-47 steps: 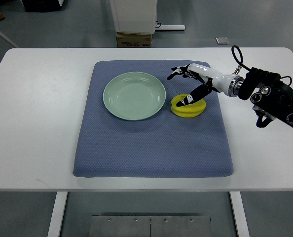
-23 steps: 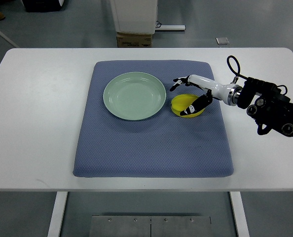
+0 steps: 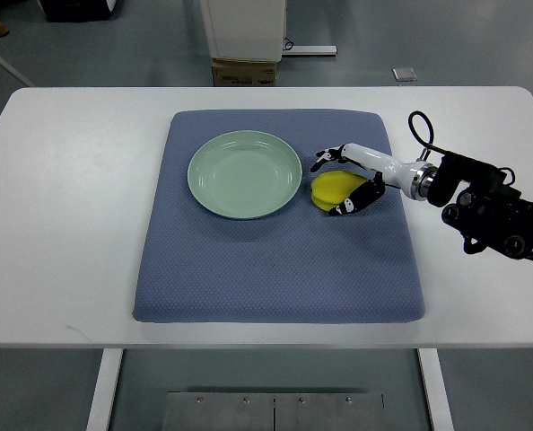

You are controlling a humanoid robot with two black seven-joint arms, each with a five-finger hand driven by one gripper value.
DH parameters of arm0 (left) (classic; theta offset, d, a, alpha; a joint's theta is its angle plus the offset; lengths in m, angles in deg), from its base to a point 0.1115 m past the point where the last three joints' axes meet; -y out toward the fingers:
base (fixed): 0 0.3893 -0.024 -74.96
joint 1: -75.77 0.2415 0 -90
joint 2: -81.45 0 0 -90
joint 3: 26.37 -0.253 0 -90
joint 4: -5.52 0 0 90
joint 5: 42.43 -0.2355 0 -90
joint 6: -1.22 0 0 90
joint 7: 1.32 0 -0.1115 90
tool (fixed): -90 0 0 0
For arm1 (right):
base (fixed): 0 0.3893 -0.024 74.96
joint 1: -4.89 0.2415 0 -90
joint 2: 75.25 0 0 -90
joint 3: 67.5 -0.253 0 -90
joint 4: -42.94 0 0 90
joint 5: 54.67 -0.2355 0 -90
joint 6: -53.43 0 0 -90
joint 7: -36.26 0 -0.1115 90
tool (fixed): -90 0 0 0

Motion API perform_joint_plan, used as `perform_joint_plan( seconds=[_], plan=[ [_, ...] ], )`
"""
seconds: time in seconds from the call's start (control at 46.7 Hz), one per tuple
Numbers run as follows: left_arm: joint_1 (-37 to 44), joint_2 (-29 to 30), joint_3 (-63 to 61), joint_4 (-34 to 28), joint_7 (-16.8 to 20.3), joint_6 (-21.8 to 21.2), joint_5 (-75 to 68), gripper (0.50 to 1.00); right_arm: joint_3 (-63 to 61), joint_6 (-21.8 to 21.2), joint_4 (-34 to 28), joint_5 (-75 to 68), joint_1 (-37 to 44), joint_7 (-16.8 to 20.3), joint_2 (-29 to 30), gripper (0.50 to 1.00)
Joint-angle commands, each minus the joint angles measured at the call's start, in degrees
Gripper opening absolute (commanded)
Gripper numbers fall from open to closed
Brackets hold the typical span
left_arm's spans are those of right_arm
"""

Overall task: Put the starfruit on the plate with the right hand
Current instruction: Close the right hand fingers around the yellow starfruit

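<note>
— What's laid out, biggest first?
— A white rectangular table, a blue-grey quilted fabric mat on it, then a round pale green plate on the mat's upper half, bare.

— Anything between plate and fruit?
— Only mat; the yellow starfruit lies just right of the plate's rim, apart from it.

— And the hand?
— The white-and-black right hand cups the starfruit, fingers above and thumb below, touching it, partly curled; a firm grip I can't confirm
</note>
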Motion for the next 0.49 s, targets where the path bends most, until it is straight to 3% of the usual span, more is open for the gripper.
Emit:
perform_joint_plan(
  seconds=[0.0,0.193,0.343,0.471],
  plan=[
    [0.0,0.0,0.0,0.0,0.0,0.0,0.0,1.000,0.6,0.1,0.3,0.1,0.0,0.0,0.0,0.853],
    [0.0,0.0,0.0,0.0,0.0,0.0,0.0,1.000,0.9,0.1,0.3,0.1,-0.3,-0.3,-0.1,0.749],
    [0.0,0.0,0.0,0.0,0.0,0.0,0.0,1.000,1.0,0.1,0.4,0.1,-0.2,-0.4,-0.3,0.500],
    [0.0,0.0,0.0,0.0,0.0,0.0,0.0,1.000,1.0,0.1,0.4,0.1,0.1,-0.2,-0.4,0.500]
  ],
)
